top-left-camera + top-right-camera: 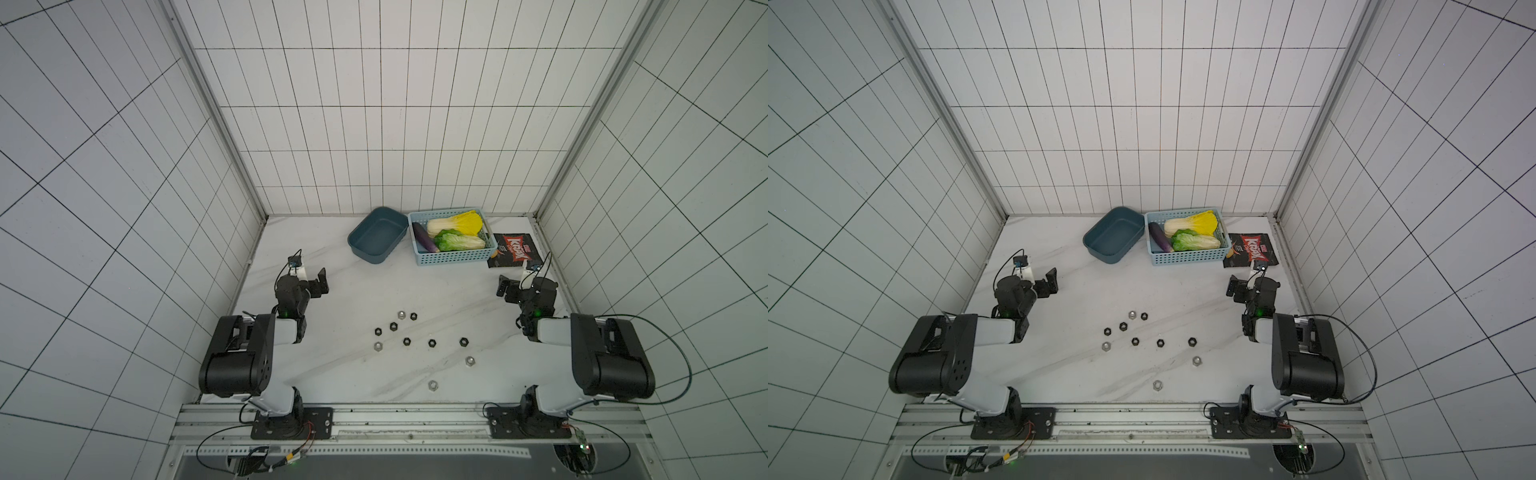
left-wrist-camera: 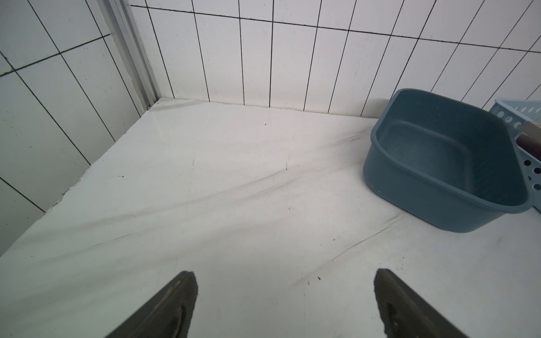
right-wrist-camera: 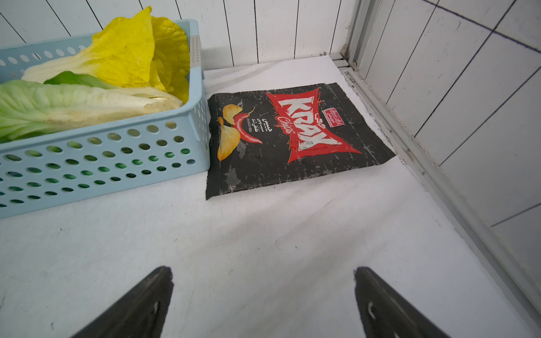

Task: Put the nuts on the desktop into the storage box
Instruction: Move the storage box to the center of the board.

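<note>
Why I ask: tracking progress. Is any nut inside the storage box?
No, the storage box is empty in the left wrist view; the nuts lie on the desktop.

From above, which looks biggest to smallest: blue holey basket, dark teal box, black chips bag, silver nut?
In a top view:
1. light blue perforated plastic basket
2. dark teal plastic storage box
3. black chips bag
4. silver hexagonal metal nut

Lab test cell: tiled walls [image 1: 374,124], rail-mounted arms [image 1: 245,357]
</note>
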Controlling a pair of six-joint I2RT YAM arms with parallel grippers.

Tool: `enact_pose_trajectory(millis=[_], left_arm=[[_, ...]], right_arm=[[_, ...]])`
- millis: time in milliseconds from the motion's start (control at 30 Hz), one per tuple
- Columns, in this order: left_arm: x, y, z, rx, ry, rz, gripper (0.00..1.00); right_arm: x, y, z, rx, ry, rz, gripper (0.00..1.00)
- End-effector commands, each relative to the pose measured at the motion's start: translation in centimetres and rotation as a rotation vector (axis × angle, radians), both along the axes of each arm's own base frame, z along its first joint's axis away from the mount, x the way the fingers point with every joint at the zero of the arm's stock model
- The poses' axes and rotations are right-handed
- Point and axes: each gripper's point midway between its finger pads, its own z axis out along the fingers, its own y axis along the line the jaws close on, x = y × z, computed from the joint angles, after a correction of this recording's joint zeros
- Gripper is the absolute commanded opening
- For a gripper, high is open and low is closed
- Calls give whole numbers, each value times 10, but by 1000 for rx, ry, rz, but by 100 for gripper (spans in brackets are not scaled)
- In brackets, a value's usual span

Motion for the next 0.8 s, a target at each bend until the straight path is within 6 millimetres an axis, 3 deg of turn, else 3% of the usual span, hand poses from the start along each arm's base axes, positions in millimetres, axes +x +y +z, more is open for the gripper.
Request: enact_pose_trajectory(millis=[0, 167, 333, 600, 767], left_arm=[[4, 4, 10, 0, -24, 28, 98], [-2, -5, 14, 7, -50, -28, 98], [-17, -24, 25, 38, -132, -138, 98], [-15, -21, 26, 32, -117, -122, 98], [-9, -23, 42, 18, -85, -131, 98]], right_arm=[[6, 0, 9, -6, -24, 5, 100], [5, 0, 12, 10, -42, 18, 100], [-4, 1, 33, 22, -39, 33, 100], [-52, 24, 119, 74, -196, 132, 99], [-81, 32, 146, 68, -218, 168, 100]])
